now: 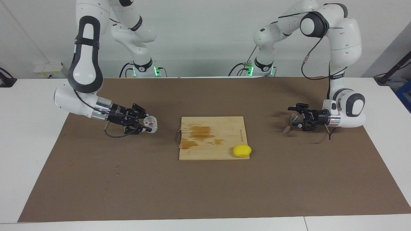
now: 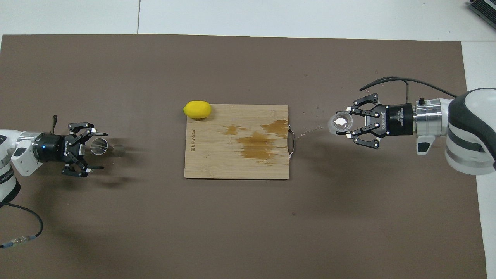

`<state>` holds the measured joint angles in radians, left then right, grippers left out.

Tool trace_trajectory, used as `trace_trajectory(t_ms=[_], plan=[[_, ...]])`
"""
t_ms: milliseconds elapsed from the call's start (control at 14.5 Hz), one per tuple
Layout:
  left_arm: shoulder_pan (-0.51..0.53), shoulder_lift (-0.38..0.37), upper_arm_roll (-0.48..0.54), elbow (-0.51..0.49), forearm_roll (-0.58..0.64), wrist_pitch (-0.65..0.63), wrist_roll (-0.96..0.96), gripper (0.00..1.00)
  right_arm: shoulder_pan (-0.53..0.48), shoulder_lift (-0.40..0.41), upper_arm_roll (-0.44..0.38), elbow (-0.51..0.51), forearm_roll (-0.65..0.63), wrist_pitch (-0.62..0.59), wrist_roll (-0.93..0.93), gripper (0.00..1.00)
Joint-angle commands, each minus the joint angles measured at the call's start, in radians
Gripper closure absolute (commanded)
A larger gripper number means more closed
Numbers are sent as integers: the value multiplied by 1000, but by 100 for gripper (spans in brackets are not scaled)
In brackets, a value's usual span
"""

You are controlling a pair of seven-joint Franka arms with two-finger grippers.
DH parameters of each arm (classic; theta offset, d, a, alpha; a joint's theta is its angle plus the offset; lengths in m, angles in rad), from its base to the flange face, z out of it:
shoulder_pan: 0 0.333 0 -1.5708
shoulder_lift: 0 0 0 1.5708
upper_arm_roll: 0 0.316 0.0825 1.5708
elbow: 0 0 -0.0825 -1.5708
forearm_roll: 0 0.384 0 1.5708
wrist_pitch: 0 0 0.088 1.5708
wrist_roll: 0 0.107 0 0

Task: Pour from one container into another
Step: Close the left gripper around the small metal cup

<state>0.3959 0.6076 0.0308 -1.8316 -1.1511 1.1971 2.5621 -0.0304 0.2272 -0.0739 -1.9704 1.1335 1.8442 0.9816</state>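
Note:
The small clear glass cup is well above the brown mat at the right arm's end of the table, with my right gripper shut on it from the side. The silver hourglass jigger stands on the mat at the left arm's end. My left gripper lies level with the jigger and is open. Its fingertips reach to either side of the jigger's rim, and I see no contact.
A wooden cutting board with dark wet stains lies mid-table between the two grippers. A yellow lemon rests on the board's corner farthest from the robots, toward the left arm's end. The brown mat covers most of the white table.

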Motion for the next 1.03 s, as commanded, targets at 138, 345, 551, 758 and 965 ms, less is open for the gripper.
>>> trace_trajectory(t_ms=[138,345,551,758,965], plan=[[8,-28,12,-29,-13,1,21,1,3,-28,2,-27,45,20,23,100],[8,-28,12,-29,-13,5,21,2,3,-28,2,-27,45,20,23,100],[8,-29,12,-32,-13,10,23,6,3,-28,2,-27,45,20,23,100],[6,-29,12,-32,-13,13,30,28,4,-28,2,-27,45,20,23,100],[6,-29,12,-32,-13,19,32,56,4,-28,2,-27,46,20,23,100]])
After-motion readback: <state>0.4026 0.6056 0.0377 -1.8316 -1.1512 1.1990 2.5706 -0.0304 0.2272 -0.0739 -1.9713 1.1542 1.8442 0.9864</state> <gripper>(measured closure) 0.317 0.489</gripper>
